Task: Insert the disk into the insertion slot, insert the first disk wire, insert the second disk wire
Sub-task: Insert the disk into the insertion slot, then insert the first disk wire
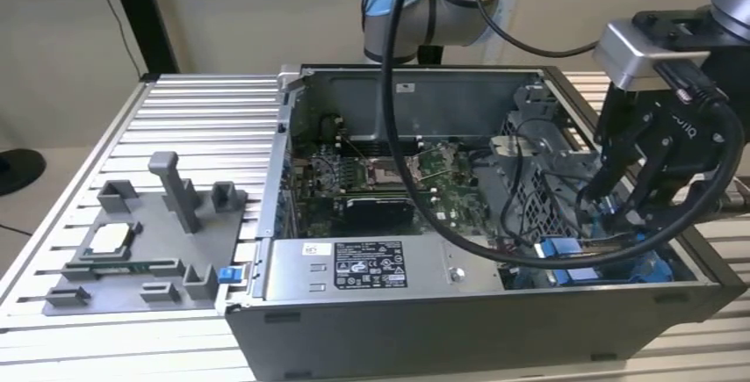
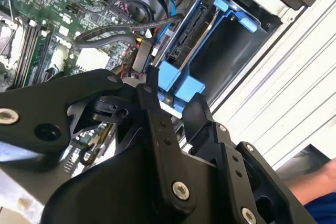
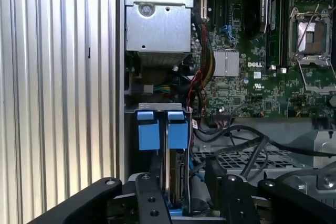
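The hand (image 3: 185, 170), released, straddles the disk (image 3: 177, 153), which stands on edge within the insertion slot (image 2: 231, 51), motherboard (image 3: 252, 77) beyond. Disk insertion looks finished; the next move likely calls for a straight, gentle lift of the open hand away from it.

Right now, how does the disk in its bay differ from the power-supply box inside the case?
The disk is clipped in a bright blue carrier, while the power-supply box is bare grey metal. In the first wrist view the disk stands on edge, showing a thin side. In the exterior view the box shows its broad labelled face upward. The disk is far slimmer than the box. Both sit inside the computer case.
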`<state>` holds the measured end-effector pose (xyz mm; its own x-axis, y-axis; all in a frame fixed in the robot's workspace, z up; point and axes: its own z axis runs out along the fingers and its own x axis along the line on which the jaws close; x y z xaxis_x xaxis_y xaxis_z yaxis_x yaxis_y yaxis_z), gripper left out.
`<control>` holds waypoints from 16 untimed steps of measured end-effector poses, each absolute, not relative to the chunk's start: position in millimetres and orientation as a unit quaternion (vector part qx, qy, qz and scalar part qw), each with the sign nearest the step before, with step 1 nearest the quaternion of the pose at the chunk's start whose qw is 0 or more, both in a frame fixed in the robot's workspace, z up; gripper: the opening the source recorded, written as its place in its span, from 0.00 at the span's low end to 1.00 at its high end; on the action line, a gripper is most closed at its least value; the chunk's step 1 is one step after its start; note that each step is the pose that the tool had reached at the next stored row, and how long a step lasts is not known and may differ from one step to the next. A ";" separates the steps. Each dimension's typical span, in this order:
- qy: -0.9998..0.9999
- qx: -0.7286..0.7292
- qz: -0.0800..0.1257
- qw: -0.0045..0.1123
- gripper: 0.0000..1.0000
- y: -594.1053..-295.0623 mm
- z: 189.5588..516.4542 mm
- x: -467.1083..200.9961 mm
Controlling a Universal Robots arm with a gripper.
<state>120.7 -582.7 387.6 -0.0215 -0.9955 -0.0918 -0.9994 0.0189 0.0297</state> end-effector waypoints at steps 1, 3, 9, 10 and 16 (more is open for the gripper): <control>0.713 -0.699 0.041 0.024 1.00 -581.3 387.7 120.7; 0.713 -0.699 0.037 0.029 1.00 -577.7 387.8 120.7; 0.713 -0.700 0.035 0.035 1.00 -574.0 399.7 120.7; 0.713 -0.700 0.034 0.036 1.00 -573.9 400.7 120.6; 0.713 -0.700 0.032 0.037 1.00 -561.9 394.6 120.7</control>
<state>120.7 -561.9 394.6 -0.0181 -0.9949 -0.0988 -0.9998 0.0189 -0.0063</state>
